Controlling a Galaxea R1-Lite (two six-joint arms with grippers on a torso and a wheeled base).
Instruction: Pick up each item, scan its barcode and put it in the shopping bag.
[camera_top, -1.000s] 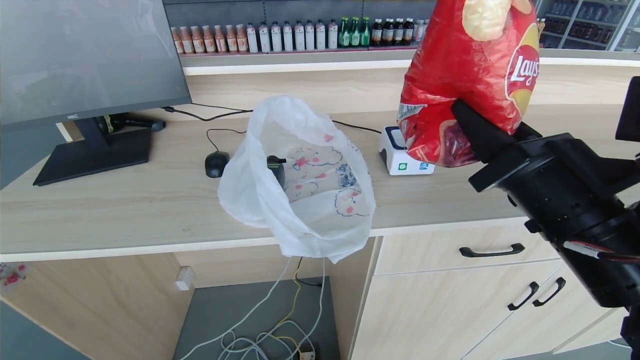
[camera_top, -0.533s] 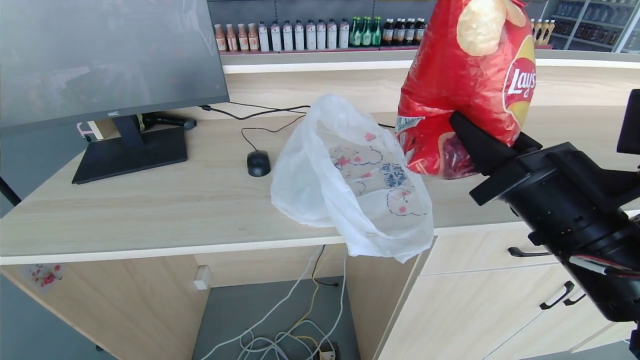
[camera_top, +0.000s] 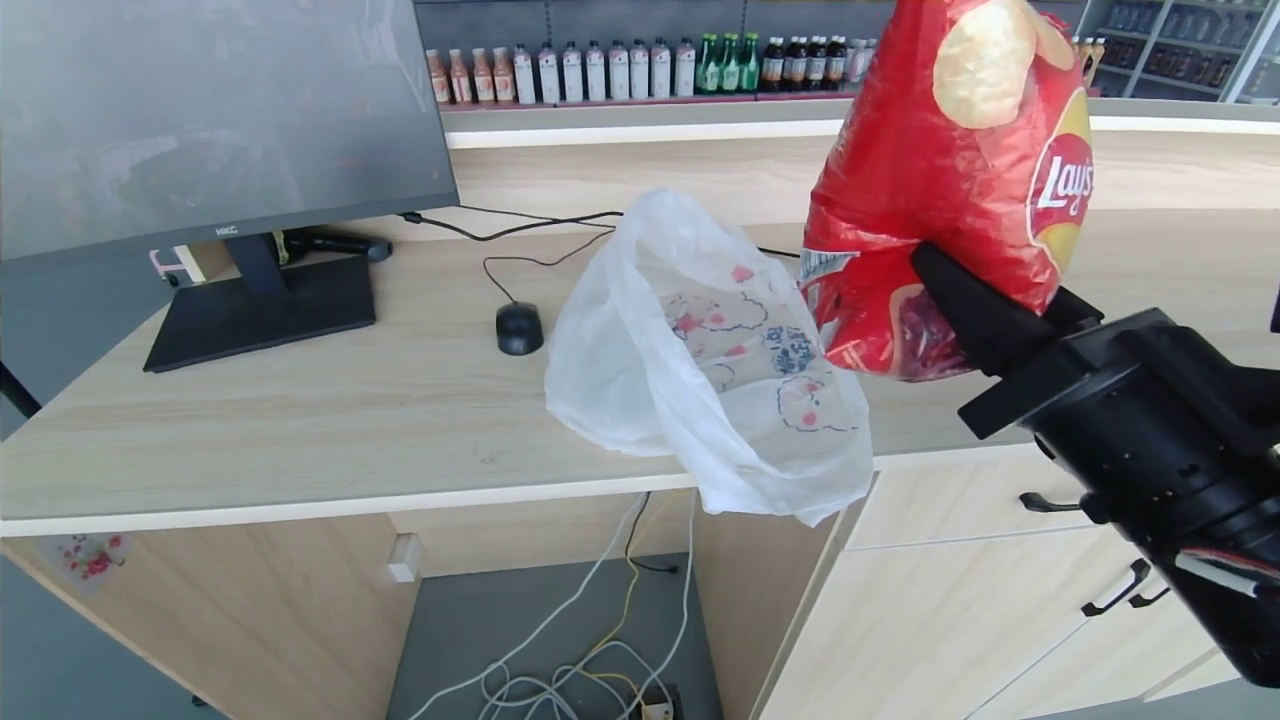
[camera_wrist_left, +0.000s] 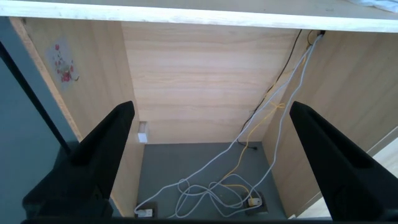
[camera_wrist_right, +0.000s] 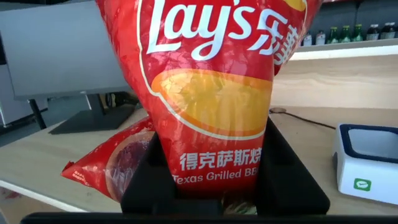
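Observation:
My right gripper (camera_top: 985, 305) is shut on the lower part of a red bag of chips (camera_top: 950, 180) and holds it upright above the counter's right side, just right of the shopping bag. In the right wrist view the chip bag (camera_wrist_right: 211, 93) sits between the black fingers (camera_wrist_right: 286, 168). The white printed shopping bag (camera_top: 700, 370) lies on the counter with its bottom hanging over the front edge. A white barcode scanner (camera_wrist_right: 367, 162) stands on the counter beyond the chips. My left gripper (camera_wrist_left: 211, 155) is open, low in front of the space under the counter.
A monitor (camera_top: 210, 110) on a black stand and a black mouse (camera_top: 519, 328) occupy the counter's left part. Drawers with black handles (camera_top: 1110, 590) sit below on the right. Loose cables (camera_top: 560, 670) lie on the floor under the counter. Bottles line a far shelf (camera_top: 640, 70).
The camera swung, so the whole scene shifted right in view. The chip bag in my right gripper has moved slightly right and lower. The scanner is now hidden behind the chips in the head view.

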